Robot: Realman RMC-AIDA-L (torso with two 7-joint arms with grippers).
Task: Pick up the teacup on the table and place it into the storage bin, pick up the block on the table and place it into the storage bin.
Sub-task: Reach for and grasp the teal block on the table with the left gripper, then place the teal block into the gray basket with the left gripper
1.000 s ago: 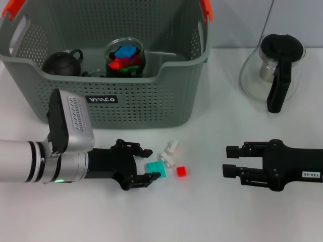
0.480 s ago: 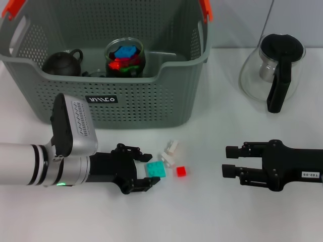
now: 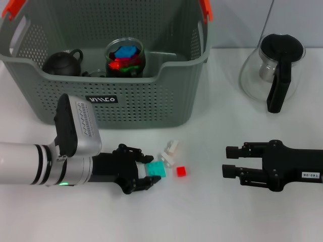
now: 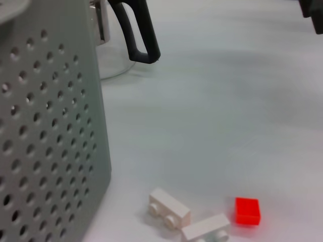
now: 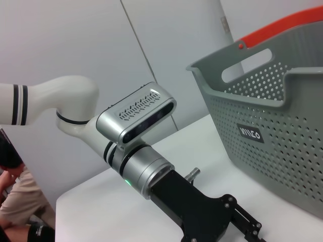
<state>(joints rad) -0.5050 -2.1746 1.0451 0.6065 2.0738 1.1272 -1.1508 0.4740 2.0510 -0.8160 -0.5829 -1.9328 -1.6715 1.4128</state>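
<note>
Head view: my left gripper lies low on the table, fingers spread with the teal block between their tips, just ahead of the claw. It is a flat, small square piece; white blocks and a red block lie just beyond. The storage bin stands behind. My right gripper, parted and empty, idles well off opposite.

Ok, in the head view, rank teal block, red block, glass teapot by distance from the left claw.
1. Teal block, between the open left claw's fingers.
2. Red block, just beyond, toward the right claw.
3. Glass teapot, far right back of the table.
</note>
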